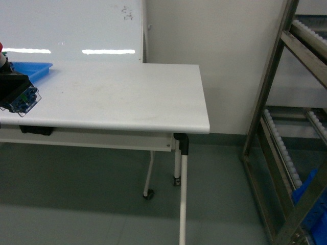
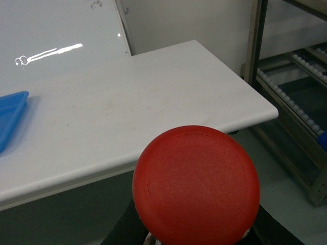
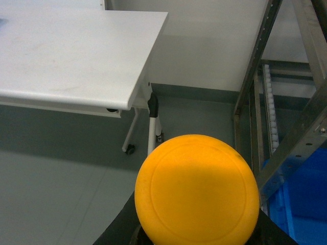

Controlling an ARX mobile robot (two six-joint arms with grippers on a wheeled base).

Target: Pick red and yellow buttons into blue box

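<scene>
The red button [image 2: 196, 184] fills the bottom of the left wrist view, cap toward the camera. My left gripper [image 2: 196, 239] is shut on its body, with dark fingers [image 2: 121, 232] showing on either side. It hangs just off the front edge of the white table [image 2: 127, 102]. In the head view a sliver of the red cap [image 1: 1, 48] shows at the far left. The yellow button [image 3: 197, 188] is held the same way, with my right gripper [image 3: 197, 239] shut on it above the floor. The blue box [image 3: 302, 204] sits low in the metal rack, to the right.
A shallow blue tray [image 1: 31, 70] lies on the table's back left. The table's leg with castors [image 1: 182, 189] stands at its right corner. A metal roller rack [image 1: 286, 102] fills the right side, with the blue box [image 1: 312, 200] on its lowest level. Grey floor lies between table and rack.
</scene>
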